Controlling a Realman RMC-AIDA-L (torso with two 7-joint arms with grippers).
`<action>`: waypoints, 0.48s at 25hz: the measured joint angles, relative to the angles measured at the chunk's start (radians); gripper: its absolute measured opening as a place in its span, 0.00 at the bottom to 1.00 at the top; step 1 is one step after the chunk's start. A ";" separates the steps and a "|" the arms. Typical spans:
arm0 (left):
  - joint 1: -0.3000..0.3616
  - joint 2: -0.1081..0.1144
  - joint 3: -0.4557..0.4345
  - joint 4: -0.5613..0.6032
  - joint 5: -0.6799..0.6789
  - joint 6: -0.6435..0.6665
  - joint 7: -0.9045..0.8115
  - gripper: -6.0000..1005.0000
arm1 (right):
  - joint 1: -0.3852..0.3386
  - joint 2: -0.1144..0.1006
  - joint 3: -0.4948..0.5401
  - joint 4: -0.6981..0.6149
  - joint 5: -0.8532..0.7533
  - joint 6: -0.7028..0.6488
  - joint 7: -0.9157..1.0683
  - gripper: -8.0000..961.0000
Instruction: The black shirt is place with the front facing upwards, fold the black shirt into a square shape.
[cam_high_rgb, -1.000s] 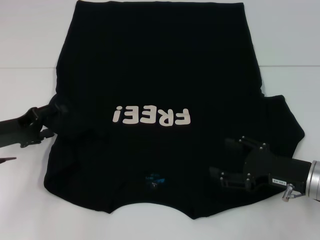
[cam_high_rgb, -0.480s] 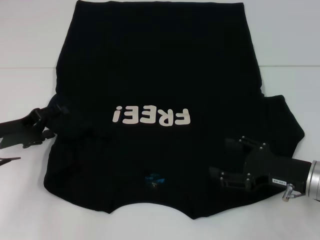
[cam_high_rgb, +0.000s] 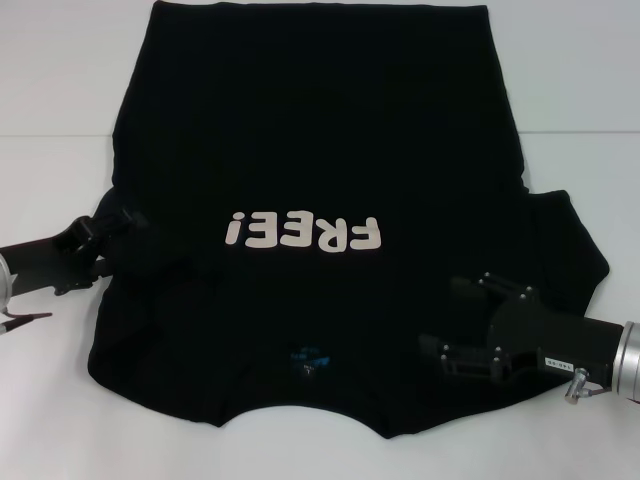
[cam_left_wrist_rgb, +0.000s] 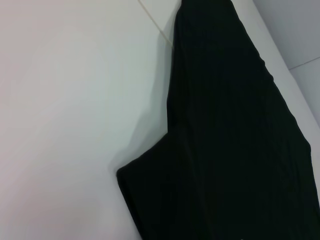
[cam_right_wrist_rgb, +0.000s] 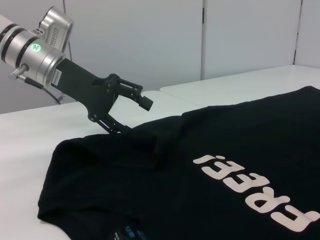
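Note:
The black shirt (cam_high_rgb: 310, 140) lies flat on the white table (cam_high_rgb: 50, 120), front up, with its white "FREE!" print (cam_high_rgb: 305, 232) and small blue neck label (cam_high_rgb: 308, 358) toward me. Its right sleeve (cam_high_rgb: 570, 250) is spread out, while the left sleeve edge (cam_high_rgb: 125, 230) is bunched inward. My left gripper (cam_high_rgb: 118, 243) is open at that left edge, and the right wrist view shows the left gripper (cam_right_wrist_rgb: 135, 116) with its lower finger touching the cloth. Over the shirt's right shoulder my right gripper (cam_high_rgb: 445, 318) stands open. The left wrist view shows the shirt (cam_left_wrist_rgb: 225, 150), the table (cam_left_wrist_rgb: 65, 100) and part of the wall.
A table seam (cam_high_rgb: 50, 136) runs across the white surface behind the shirt's left side. White wall panels (cam_right_wrist_rgb: 200, 40) stand behind the table in the right wrist view.
My left arm has slid slightly toward the shirt, so its silver wrist now shows at the left edge. The right arm and the shirt have not moved.

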 joint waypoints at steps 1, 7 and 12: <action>0.000 0.000 0.000 0.000 0.000 0.000 -0.001 0.93 | 0.000 0.000 0.000 0.000 0.000 0.000 0.000 0.98; -0.007 -0.003 0.000 0.000 -0.005 -0.001 -0.005 0.93 | 0.000 0.000 0.000 0.000 0.000 0.000 0.000 0.98; -0.029 -0.014 -0.005 0.000 -0.009 -0.009 -0.004 0.93 | 0.000 0.000 0.000 0.000 0.000 0.000 0.000 0.98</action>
